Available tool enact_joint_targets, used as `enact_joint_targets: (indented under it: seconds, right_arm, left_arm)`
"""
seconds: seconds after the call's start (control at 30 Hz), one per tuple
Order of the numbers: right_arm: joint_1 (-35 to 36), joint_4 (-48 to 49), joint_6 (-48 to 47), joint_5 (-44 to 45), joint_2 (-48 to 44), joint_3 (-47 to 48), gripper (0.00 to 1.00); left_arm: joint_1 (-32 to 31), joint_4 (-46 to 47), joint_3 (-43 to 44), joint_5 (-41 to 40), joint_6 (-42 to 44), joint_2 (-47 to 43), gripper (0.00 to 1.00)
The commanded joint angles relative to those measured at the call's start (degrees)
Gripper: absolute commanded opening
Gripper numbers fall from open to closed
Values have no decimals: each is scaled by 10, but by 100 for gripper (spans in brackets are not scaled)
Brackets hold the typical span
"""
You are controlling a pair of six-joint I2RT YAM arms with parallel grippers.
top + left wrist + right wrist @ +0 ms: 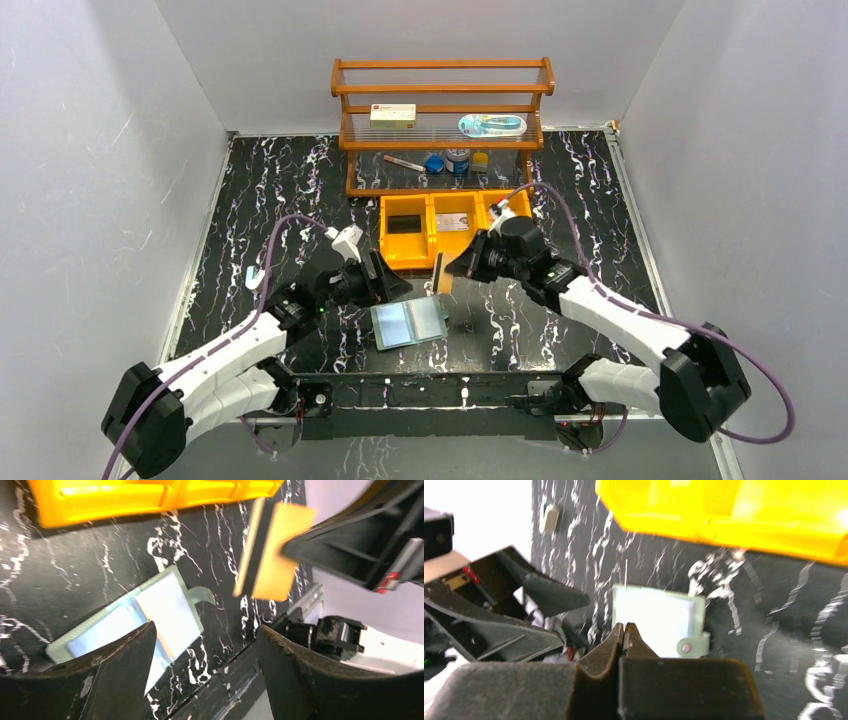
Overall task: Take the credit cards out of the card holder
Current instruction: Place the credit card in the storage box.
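The card holder (408,323) lies open on the black marbled table, pale blue-green pockets up; it also shows in the left wrist view (150,607) and the right wrist view (654,620). An orange-tan credit card (440,272) hangs on edge above the table to the holder's upper right. My right gripper (457,268) is shut on it. The left wrist view shows the card's (274,550) flat face; in the right wrist view the card (625,592) is a thin edge rising from my shut right gripper (624,626). My left gripper (388,282) (206,630) stands open and empty over the holder's left side.
An orange three-compartment bin (431,236) stands just behind the card, with a dark item and a card-like item inside. Behind it is a wooden shelf (440,145) with a white box (392,115) and small items. Grey walls enclose the table.
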Motion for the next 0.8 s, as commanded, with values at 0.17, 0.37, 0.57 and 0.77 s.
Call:
enact_joint_targets:
  seconds: [0.17, 0.37, 0.57, 0.77]
  right_arm:
    - [-21, -166, -190, 368, -98, 119, 0]
    - [-48, -188, -315, 428, -36, 174, 0]
    - [-97, -188, -480, 368, 24, 212, 0]
    - [-112, -141, -655, 304, 67, 204, 0]
  left_arm:
    - [4, -160, 80, -139, 63, -19, 86]
    - [4, -179, 108, -178, 81, -8, 98]
    - [4, -198, 126, -194, 110, -1, 98]
    - [4, -203, 134, -190, 125, 9, 98]
